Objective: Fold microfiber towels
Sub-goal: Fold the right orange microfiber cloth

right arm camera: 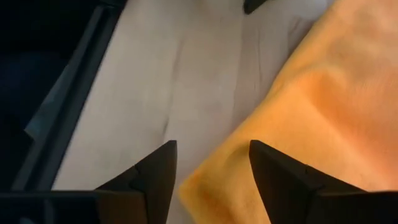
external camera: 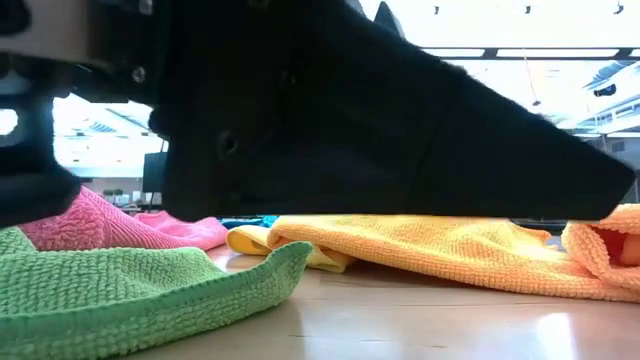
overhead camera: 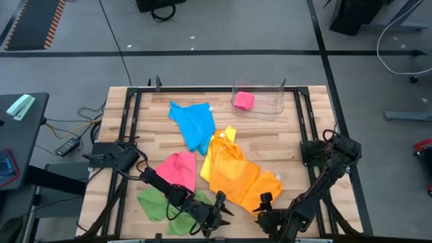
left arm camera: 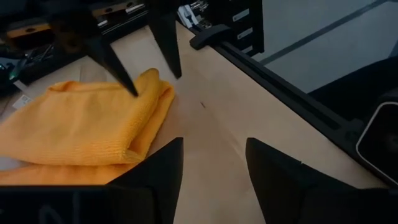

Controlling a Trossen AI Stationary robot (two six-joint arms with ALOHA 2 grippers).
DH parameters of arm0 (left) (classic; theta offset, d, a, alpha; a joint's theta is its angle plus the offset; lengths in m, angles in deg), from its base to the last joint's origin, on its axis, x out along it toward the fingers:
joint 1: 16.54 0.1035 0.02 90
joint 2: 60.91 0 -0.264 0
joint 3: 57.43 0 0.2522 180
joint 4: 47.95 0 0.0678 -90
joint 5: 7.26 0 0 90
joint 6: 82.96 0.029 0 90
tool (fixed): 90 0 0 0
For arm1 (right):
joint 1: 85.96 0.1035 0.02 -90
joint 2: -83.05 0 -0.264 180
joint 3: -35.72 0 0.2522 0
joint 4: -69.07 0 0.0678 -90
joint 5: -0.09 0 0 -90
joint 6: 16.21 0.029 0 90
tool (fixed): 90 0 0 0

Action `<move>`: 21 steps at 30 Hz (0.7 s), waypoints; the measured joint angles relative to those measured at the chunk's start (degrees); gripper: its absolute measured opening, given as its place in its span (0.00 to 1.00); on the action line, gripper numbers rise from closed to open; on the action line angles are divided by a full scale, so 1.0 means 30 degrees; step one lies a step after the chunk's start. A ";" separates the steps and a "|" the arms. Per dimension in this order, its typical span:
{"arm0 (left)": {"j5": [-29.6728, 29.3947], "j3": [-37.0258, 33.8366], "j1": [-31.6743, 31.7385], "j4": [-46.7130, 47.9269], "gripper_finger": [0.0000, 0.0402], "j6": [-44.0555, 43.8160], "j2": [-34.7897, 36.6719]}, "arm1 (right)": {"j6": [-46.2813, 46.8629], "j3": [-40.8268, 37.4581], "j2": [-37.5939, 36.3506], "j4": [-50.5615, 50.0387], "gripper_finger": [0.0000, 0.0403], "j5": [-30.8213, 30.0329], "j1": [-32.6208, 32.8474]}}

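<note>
Towels lay loose mid-table; the orange towel point(overhead camera: 237, 177) sat near the front edge. Both the left gripper point(overhead camera: 217, 210) and right gripper point(overhead camera: 264, 204) stood open beside it, holding nothing, apparently positioned to fold.

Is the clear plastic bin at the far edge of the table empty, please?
No, in the high view the clear bin holds a small pink cloth near its left end.

Grey floor point(overhead camera: 223, 30) w/ black tape lines, upper frame. Dark side table point(overhead camera: 20, 135) at left edge. Ceiling strip lights point(external camera: 520, 52) upper right, low view.
</note>
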 joint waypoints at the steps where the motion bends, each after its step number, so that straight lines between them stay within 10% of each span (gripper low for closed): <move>1: 0.0000 0.0000 -0.0040 0.0046 0.46 0.0008 0.0000 | 0.0161 -0.0050 -0.0003 0.0072 0.52 -0.0006 0.0099; 13: 0.0000 -0.0007 -0.0122 0.0182 0.44 0.0182 -0.0007 | 0.0399 -0.2967 -0.0015 0.3407 0.42 -0.0503 0.0489; 21: 0.0000 -0.0007 0.0401 -0.0099 0.43 0.0526 -0.0015 | 0.1689 -0.3682 -0.0102 0.3797 0.18 -0.0426 0.0493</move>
